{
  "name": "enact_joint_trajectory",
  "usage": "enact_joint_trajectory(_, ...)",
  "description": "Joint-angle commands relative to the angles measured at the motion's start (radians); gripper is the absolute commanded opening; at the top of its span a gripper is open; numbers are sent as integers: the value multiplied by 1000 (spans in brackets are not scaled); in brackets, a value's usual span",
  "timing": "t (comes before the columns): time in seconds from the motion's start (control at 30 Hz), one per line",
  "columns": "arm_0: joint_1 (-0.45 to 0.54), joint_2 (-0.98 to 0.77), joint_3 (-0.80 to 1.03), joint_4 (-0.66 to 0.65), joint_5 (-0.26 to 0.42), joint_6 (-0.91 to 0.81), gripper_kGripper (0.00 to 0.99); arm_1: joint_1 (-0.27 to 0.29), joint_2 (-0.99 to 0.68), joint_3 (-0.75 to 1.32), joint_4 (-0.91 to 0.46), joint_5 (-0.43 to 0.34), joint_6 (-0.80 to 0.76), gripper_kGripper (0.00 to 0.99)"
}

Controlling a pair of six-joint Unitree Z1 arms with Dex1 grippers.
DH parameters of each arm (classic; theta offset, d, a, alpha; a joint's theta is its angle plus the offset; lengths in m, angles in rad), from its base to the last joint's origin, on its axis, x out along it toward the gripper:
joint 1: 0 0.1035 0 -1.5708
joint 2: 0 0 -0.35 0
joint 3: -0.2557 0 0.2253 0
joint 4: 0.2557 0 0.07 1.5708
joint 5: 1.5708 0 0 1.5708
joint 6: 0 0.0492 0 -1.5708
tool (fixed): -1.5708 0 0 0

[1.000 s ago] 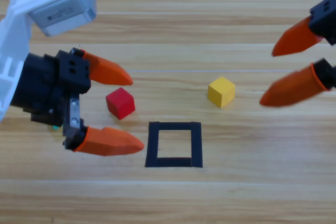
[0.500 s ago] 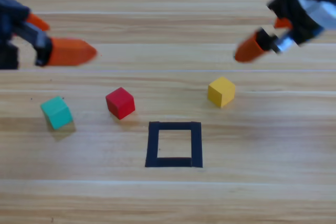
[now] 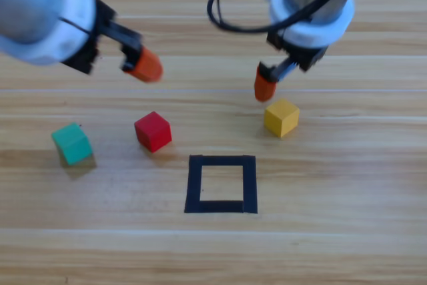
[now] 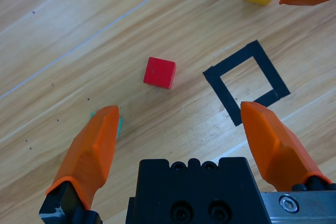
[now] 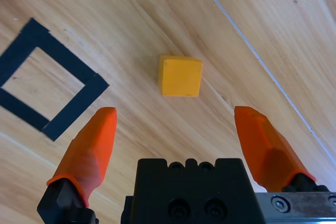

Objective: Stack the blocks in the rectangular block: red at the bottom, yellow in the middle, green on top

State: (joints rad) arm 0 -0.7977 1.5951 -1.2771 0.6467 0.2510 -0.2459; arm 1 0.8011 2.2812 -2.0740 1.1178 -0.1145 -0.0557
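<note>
The red cube (image 3: 153,131) was seen on the bare table (image 3: 333,245), left of and slightly beyond the black tape frame (image 3: 221,183), which held nothing. The yellow cube (image 3: 281,117) lay to the frame's far right, and the green cube (image 3: 71,143) lay far to the left, well apart from the red one. The left gripper (image 4: 178,129) was held above the table beyond the red cube, its jaws spread wide and empty. The right gripper (image 5: 176,129) was positioned over the yellow cube, jaws likewise spread wide, with nothing gripped between them.
</note>
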Motion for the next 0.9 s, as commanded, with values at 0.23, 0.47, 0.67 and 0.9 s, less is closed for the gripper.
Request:
enact_joint_trajectory(0.23, 167, 258, -117, 82, -62, 13, 990, -46, 187, -77, 34, -13, -18, 982)
enact_joint_trajectory(0.47, 178, 362, -156, 97, -67, 30, 990, -80, 262, -146, 66, -8, -26, 951)
enact_joint_trajectory(0.67, 178, 410, -154, 88, -82, 40, 990, -102, 311, -184, 86, -2, -29, 917)
enact_joint_trajectory(0.9, 178, 428, -102, 30, -108, 45, 990, -103, 342, -225, 132, 38, -36, 696)
